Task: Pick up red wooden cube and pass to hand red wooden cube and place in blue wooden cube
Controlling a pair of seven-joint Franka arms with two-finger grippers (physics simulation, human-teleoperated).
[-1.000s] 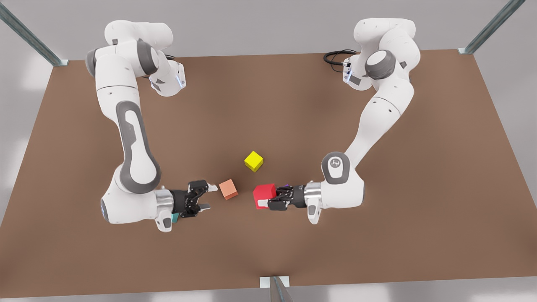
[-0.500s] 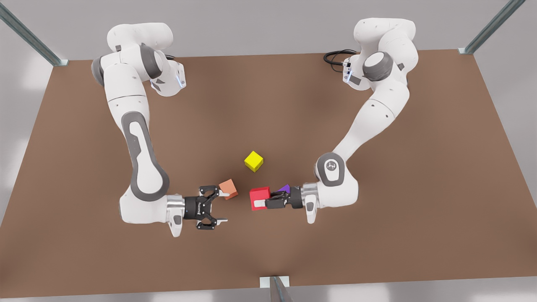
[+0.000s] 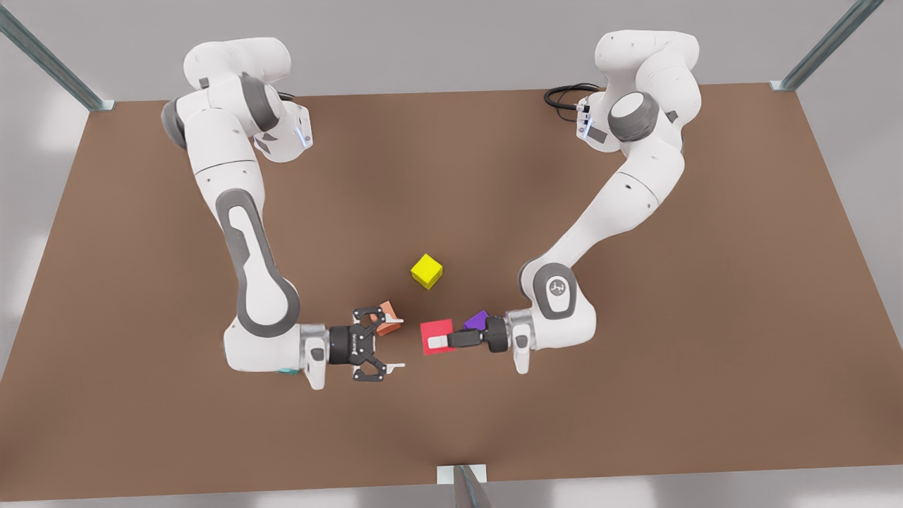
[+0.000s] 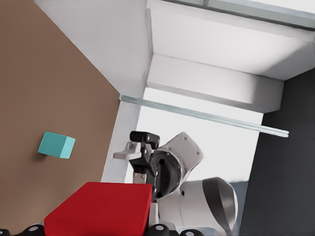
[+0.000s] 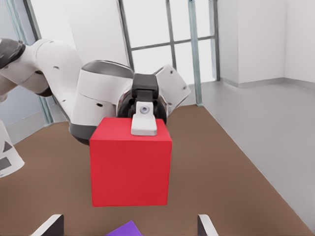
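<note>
The red wooden cube (image 3: 436, 331) hangs above the table with my left gripper (image 3: 437, 341) shut on it, at the end of the arm on the front view's right. In the right wrist view the red wooden cube (image 5: 130, 164) fills the middle, with one pale fingertip (image 5: 144, 125) of the left gripper on its top face. My right gripper (image 3: 397, 343), the receiving hand, stands open a short gap away on the front view's left and faces the cube. The blue wooden cube (image 4: 57, 145) lies on the table, mostly hidden under the right arm's wrist (image 3: 286, 371).
A salmon-orange cube (image 3: 386, 324) lies just behind the right gripper's far finger. A purple cube (image 3: 478, 319) sits behind the left gripper, and a yellow cube (image 3: 427, 271) lies farther back at mid-table. The brown table (image 3: 635, 395) has a metal post at its front edge (image 3: 462, 483).
The right gripper has slid toward the front view's right and turned to face the cube. The left gripper has brought the red cube slightly nearer, so the gap has shrunk.
</note>
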